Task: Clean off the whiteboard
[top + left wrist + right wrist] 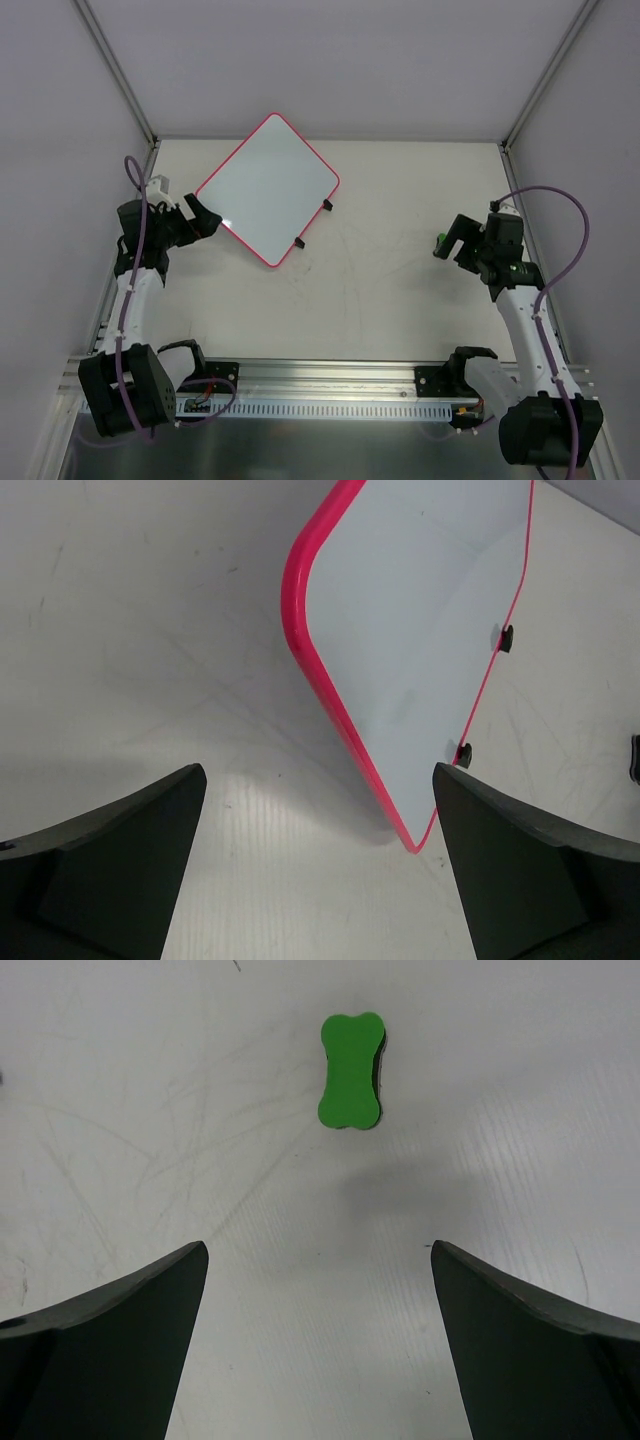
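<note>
The whiteboard [265, 190] stands tilted on the table [400, 300], at the far left and turned so that its corners point like a diamond. Its two black clips [327, 206] are on the edge that faces right and toward the arms. In the overhead view and the left wrist view, the glossy white surface inside the pink-red rim shows no writing. At most there is a faint greyish trace near the middle, too slight to identify. On that evidence the wiping looks done, or very nearly, with little left beyond a possible last pass over that spot.

The left gripper [203, 216] sits just beside the board's near-left corner. Its jaws are spread and hold nothing, and they do not touch the rim. The bone-shaped green eraser [351, 1070] rests on the bare table well to the right of the board. The right gripper [447, 238] is a short way back from the eraser, with its jaws also spread wide and empty.
</note>
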